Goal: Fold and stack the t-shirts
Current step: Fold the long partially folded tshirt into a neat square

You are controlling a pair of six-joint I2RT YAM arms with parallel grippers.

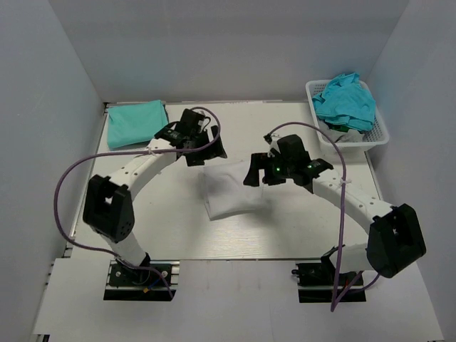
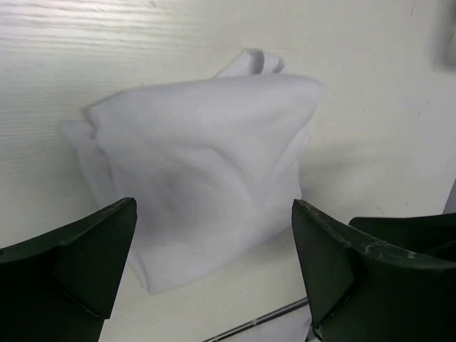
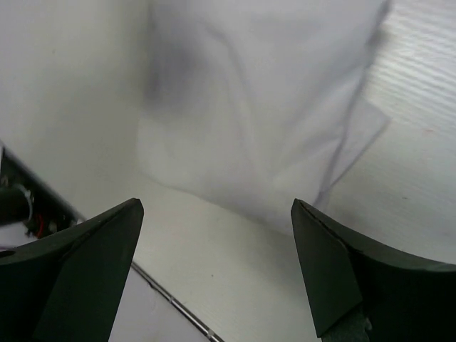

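A pale worktop [image 1: 299, 228] seen from above. A white t-shirt [image 1: 231, 191], folded into a rough, slightly rumpled rectangle, lies flat near the middle of the worktop. The left tool [image 1: 206, 154] hangs at the shirt's far left corner, its 2 dark jaws spread wide with nothing held between them. In its wrist view the white cloth lies just beyond the jaw tips, framed by them. The right tool [image 1: 258, 162] hangs over the shirt's far right corner, its jaws also spread wide and holding nothing. Its wrist view shows the white cloth filling the space past the jaw tips. A folded teal t-shirt [image 1: 135, 121] lies flat in the far left corner of the worktop, well apart from both tools. More teal t-shirts [image 1: 345, 100] are heaped, crumpled, in a white lattice basket [image 1: 381, 137] at the far right.
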